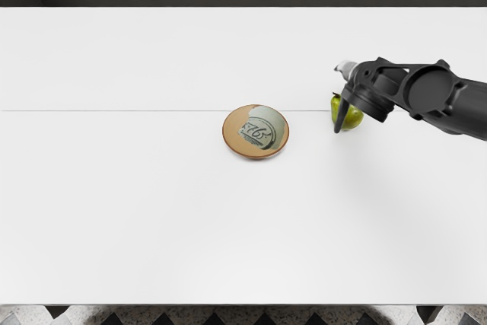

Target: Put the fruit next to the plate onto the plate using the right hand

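one view, the head view, shows it all. the right hand (364, 95) comes in from the right edge and sits over the fruit (350, 117), covering its far right side. from this angle i cannot tell whether it has closed on the fruit or only hovers round it. the fruit lies on the table (152, 226), to the right of the plate (227, 129), apart from it and a little farther back. no fruit is on the plate, so the task looks to be at the grasp, with the carry not yet done.

to do this step well, i judge the grip should settle on the fruit's widest part before any lift. then raise it clear of the table, travel left and slightly nearer, and lower it onto the plate's middle rather than dropping it, since a round fruit may roll off.

the fruit is yellow-green, rounded and smooth with a slight gloss, so likely slippery. the plate is round and shallow, with a brown rim and a pale printed centre, and looks like glazed ceramic. the table is flat matt white, with a thin seam running left to right. the hand is dark, hard and matt.
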Robot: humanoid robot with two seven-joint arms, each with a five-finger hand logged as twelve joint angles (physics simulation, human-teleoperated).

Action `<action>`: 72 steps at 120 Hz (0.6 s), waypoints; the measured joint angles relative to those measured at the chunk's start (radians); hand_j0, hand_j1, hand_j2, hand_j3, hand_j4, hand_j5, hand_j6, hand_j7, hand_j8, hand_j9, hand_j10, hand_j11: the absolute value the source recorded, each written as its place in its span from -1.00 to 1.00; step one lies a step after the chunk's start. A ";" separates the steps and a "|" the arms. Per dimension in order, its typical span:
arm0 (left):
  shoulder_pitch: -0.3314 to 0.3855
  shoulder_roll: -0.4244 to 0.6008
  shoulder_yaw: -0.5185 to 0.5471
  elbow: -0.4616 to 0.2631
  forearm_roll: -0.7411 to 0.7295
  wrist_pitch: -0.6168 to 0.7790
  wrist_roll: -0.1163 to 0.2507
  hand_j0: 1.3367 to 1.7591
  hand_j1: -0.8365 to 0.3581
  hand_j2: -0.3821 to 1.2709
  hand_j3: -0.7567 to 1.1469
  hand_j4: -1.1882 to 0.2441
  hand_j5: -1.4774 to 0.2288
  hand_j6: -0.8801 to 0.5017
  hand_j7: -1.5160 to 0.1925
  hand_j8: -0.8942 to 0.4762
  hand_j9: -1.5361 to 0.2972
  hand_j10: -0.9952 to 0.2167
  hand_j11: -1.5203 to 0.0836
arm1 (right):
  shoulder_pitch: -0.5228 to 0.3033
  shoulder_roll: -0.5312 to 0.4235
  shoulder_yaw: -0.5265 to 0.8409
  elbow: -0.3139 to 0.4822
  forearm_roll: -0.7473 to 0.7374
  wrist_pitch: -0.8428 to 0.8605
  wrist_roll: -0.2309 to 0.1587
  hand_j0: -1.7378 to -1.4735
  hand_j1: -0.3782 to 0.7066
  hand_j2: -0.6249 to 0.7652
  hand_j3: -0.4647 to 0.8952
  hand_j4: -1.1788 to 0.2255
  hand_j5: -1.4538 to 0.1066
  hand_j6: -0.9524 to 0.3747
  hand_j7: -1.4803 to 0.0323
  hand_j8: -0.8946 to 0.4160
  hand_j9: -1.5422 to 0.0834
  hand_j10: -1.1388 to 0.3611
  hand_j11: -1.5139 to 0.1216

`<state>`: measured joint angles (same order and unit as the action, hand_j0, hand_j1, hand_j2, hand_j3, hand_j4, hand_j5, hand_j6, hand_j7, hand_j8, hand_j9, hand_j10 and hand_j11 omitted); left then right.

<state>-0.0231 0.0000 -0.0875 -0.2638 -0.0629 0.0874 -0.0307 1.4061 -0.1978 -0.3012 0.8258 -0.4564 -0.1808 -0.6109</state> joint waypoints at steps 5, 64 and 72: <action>0.000 0.000 0.000 0.000 0.000 0.000 0.000 0.52 0.98 -0.54 -0.20 0.66 0.73 0.27 0.77 0.30 0.68 0.64 0.90 | 0.000 -0.001 -0.002 -0.001 0.000 0.000 0.000 -0.40 -0.77 -0.12 -0.32 0.56 0.73 0.31 0.82 0.24 0.77 0.41 0.73; 0.000 0.000 0.000 0.000 0.000 0.000 0.000 0.52 0.98 -0.54 -0.20 0.66 0.73 0.27 0.77 0.30 0.68 0.64 0.90 | -0.005 0.004 -0.051 -0.005 -0.001 0.001 0.000 -0.40 -0.62 -0.14 -0.32 0.47 0.62 0.21 0.70 0.14 0.66 0.32 0.62; -0.001 0.000 0.000 0.000 0.000 0.000 0.000 0.52 0.98 -0.54 -0.20 0.66 0.73 0.27 0.77 0.30 0.68 0.64 0.90 | -0.009 0.005 -0.054 -0.010 0.000 0.000 0.000 -0.40 -0.62 -0.14 -0.32 0.46 0.62 0.21 0.70 0.13 0.66 0.32 0.62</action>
<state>-0.0238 0.0000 -0.0875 -0.2638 -0.0629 0.0874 -0.0307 1.3966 -0.1927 -0.3548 0.8158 -0.4568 -0.1805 -0.6109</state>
